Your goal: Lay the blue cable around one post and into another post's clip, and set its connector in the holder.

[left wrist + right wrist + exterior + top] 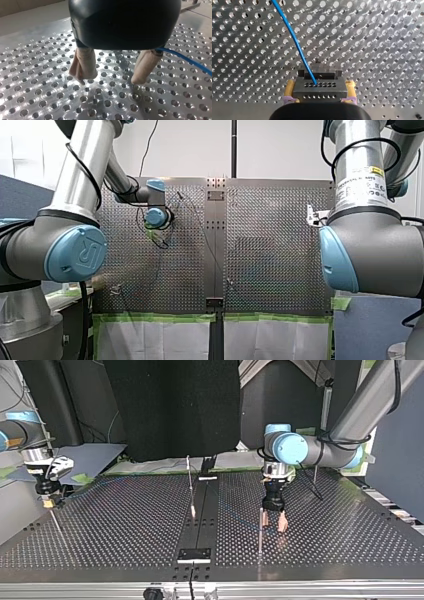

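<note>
Grippers number two by our count. My left gripper [274, 524], right of centre in the top view, hangs close over the perforated table [120, 530]. Its two beige-padded fingers [83, 66] are spread apart with nothing between them. My right gripper [48, 503], at the far left edge of that view, has its yellow pads [289, 90] clamped on the one dark connector [319, 87], a block with two rows of small holes.

We count one blue cable [294, 42]. It leaves the connector's top face and runs away over the table ahead of my right gripper, and a stretch of it passes just beside one finger of my left gripper.

We make out four thin upright posts in the top view: one post [190, 487] near the centre strip [200, 525], one in the lower middle, just beside my left gripper, one behind that gripper, and one below my right gripper.

Two small dark blocks sit on the centre strip, one [195, 554] at the bottom middle and one [208, 478] further up. We cannot tell what either holds.
</note>
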Robot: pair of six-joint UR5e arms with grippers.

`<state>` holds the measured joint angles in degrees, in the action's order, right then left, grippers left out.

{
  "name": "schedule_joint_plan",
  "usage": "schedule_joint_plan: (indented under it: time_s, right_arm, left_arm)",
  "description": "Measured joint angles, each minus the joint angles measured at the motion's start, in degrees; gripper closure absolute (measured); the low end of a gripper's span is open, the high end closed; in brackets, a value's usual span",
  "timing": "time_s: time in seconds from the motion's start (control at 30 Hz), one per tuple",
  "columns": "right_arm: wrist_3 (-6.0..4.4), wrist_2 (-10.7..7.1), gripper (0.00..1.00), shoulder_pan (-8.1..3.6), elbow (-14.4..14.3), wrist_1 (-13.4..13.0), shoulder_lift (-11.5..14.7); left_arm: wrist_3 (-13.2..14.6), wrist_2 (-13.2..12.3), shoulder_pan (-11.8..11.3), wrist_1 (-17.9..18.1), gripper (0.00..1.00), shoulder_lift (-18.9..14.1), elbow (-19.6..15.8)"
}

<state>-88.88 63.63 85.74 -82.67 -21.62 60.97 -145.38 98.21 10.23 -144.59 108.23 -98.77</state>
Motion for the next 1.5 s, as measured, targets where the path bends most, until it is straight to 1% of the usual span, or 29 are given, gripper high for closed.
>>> schedule_joint_plan:
  time_s: [0.1,0.27,0.43,0.6,0.77,1.03,1.23,1.37,1.4,1.5]
  right_arm:
    - [-0.11,0.56,1.00,0.05,0.1,-0.1,-0.1]
    - [-0.16,0.88,1.00,0.26,0.3,-0.1,-0.5]
    - [-0.16,0.95,1.00,0.67,0.6,-0.3,-0.7]
    - [0.04,0.92,1.00,1.24,1.2,-0.5,-1.2]
    - [0.05,0.90,1.00,1.52,1.5,-0.4,-1.4]
    - [0.06,0.97,1.00,1.58,1.6,-0.3,-1.5]
    - [0.30,1.06,1.00,1.59,1.6,-0.4,-1.5]
    - [0.24,1.07,1.00,1.59,1.6,-0.5,-1.5]
    - [0.22,1.07,0.95,1.58,1.6,-0.5,-1.5]
    - [0.27,1.08,0.95,1.58,1.6,-0.5,-1.5]
  left_arm:
    - [0.0,0.0,0.0,0.0,0.00,0.0,0.0]
    - [0.0,0.0,0.0,0.0,0.00,0.0,0.0]
    - [0.0,0.0,0.0,0.0,0.00,0.0,0.0]
    - [0.0,0.0,-0.1,0.0,0.00,0.0,0.0]
    - [0.0,0.0,-0.1,0.0,0.00,0.0,0.0]
    - [0.0,-0.1,-0.1,0.0,0.00,0.0,0.0]
    - [0.0,-0.1,-0.1,0.0,0.00,0.0,0.0]
    - [0.0,-0.1,-0.1,0.0,0.00,0.0,0.0]
    - [0.0,-0.1,-0.1,0.0,0.00,0.0,0.0]
    - [0.0,-0.1,-0.1,0.0,0.00,0.0,0.0]
